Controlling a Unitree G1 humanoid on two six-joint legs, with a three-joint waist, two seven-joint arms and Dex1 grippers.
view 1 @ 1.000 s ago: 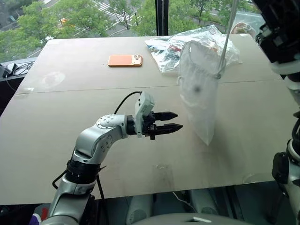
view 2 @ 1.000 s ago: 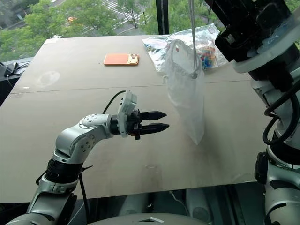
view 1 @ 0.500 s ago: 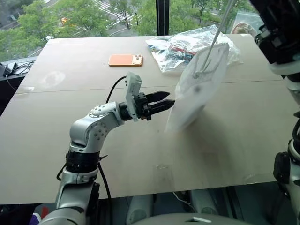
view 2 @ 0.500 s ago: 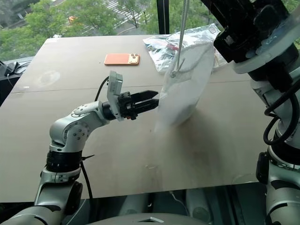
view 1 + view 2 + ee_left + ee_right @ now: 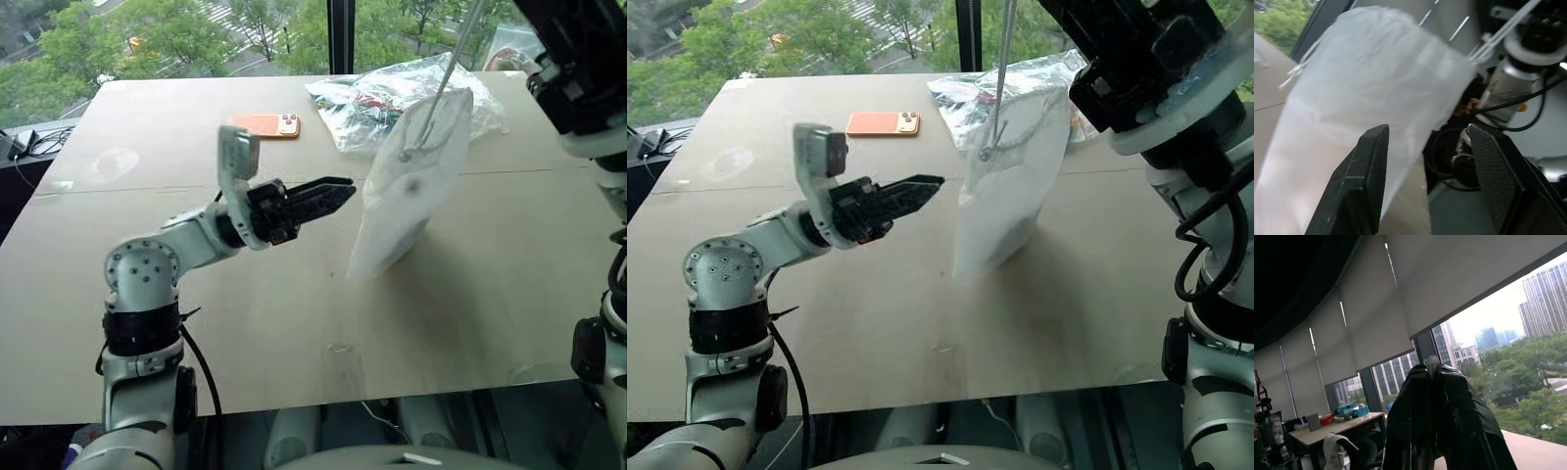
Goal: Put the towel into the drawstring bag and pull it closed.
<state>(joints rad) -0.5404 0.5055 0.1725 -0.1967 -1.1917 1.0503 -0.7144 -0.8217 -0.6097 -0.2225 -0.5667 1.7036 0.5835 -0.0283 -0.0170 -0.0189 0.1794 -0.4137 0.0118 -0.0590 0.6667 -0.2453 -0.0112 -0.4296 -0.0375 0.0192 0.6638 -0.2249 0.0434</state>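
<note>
Ahead of the left gripper, jaws parted and empty: thin, translucent white drawstring bag.
Right gripper pinched shut on its cord; smooth beige table, windows behind.

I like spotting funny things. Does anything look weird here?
Yes: the white bag dangles by its cord from the right end effector, slanting sideways instead of hanging straight, with its bottom corner near the table.

Drawstring bag hung tilted from its cord above the worktop, right of centre; left tool just to its left, apart from it; phone lay behind the tool, plastic bag behind the drawstring bag, near the far edge.
</note>
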